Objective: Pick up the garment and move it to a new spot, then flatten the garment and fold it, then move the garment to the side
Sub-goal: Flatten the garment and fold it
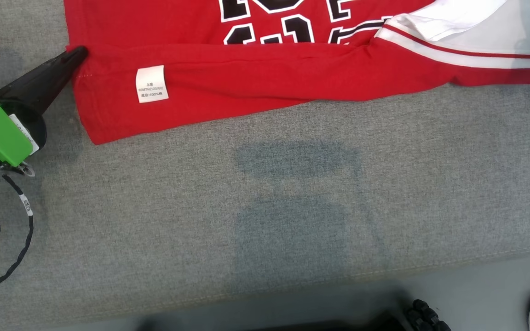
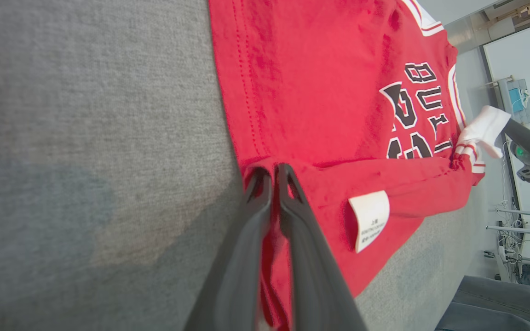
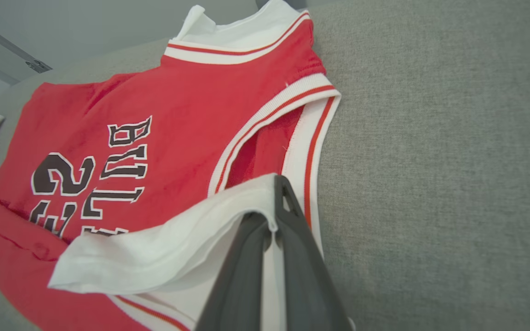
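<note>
Garment point(image 1: 246, 78), a red basketball jersey, lies spread on a grey cushion point(image 1: 292, 207) in the head view, its near long edge turned over so that the care label point(image 1: 152, 83) faces up. The left gripper point(image 1: 78, 53) meets the hem corner to the label's left. The white-trimmed shoulder end lies far to the label's right.

Left wrist view: the left gripper point(image 2: 272, 174) is pressed together on a pinch of red hem just beside the care label point(image 2: 370, 218), and the printed chest lies beyond the label.

Right wrist view: the right gripper point(image 3: 272, 209) is closed on turned-over white inner cloth at the armhole (the end farthest from the label), with the black lettering off to one side of its fingertips.

Judging by both ends of the flap being pinched, the lengthwise fold is the step in hand. The next move likely calls for both arms to let go of the flap where it already lies.
</note>
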{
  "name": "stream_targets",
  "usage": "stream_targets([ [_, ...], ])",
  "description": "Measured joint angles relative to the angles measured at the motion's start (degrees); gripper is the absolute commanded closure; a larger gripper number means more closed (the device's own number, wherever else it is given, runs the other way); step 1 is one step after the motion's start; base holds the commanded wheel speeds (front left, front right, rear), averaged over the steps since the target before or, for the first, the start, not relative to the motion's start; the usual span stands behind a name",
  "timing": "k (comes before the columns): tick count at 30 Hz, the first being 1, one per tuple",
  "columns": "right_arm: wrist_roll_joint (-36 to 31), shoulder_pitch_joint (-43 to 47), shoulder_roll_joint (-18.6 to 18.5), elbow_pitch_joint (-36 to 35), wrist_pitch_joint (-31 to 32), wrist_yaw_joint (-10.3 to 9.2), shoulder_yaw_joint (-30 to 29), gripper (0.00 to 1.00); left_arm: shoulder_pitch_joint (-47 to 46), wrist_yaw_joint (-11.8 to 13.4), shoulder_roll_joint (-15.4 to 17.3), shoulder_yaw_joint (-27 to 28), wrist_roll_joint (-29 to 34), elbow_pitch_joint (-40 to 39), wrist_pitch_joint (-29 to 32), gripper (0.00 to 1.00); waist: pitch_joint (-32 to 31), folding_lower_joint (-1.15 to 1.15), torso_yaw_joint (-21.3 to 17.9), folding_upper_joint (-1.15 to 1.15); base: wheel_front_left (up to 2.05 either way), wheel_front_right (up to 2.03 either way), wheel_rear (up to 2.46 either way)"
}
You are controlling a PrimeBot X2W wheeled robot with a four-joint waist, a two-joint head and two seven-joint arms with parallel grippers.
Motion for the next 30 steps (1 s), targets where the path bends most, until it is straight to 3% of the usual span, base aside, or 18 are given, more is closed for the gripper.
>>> stream_targets([
  [6,-1.7,-2.6,1.2,3.1,0.0,0.16,0.9,1.00,-1.6,-0.8,-1.0,-1.4,0.9,2.2,0.5,0.94,-0.4,0.00,0.4,0.00,0.00,0.00,0.00],
  [9,-2.3,-3.0,1.7,4.4,0.0,0.46,1.5,1.00,-2.0,-1.0,-1.5,-1.8,1.2,2.9,0.5,0.87,-0.8,0.00,0.6,0.00,0.00,0.00,0.00],
  [11,-3.1,-3.7,2.3,5.3,-0.1,0.52,1.8,0.63,-2.3,-1.0,-1.6,-1.8,1.3,3.6,0.5,0.75,-1.0,0.00,0.8,0.00,0.00,0.00,0.00],
  [12,-3.3,-4.1,2.6,5.7,-0.1,0.56,1.9,0.25,-2.4,-1.0,-1.9,-1.8,1.4,4.1,0.4,0.58,-1.1,0.00,0.9,0.00,0.00,0.00,0.00],
  [13,-3.5,-4.3,2.9,6.2,-0.6,0.68,2.0,0.00,-2.6,-1.0,-2.2,-1.8,1.7,4.7,0.1,0.37,-1.2,0.00,0.9,0.00,0.00,0.00,0.00],
  [14,-4.0,-4.5,3.4,6.9,-1.4,0.67,2.1,0.00,-2.6,-1.1,-2.6,-1.9,2.1,5.4,-0.4,0.00,-1.3,0.00,1.0,0.00,0.00,0.00,0.00],
  [22,-8.3,-4.7,5.2,11.8,-8.0,0.47,1.7,0.00,-2.5,-1.3,-4.0,-2.4,3.9,9.4,-2.7,0.00,-3.2,0.00,1.0,0.00,0.00,0.00,0.00],
  [30,-9.7,0.5,7.2,12.9,-15.9,0.97,1.7,0.00,3.4,-1.7,-4.2,0.6,5.3,11.4,-10.6,0.00,-6.5,0.00,0.3,0.00,0.00,0.00,0.00],
])
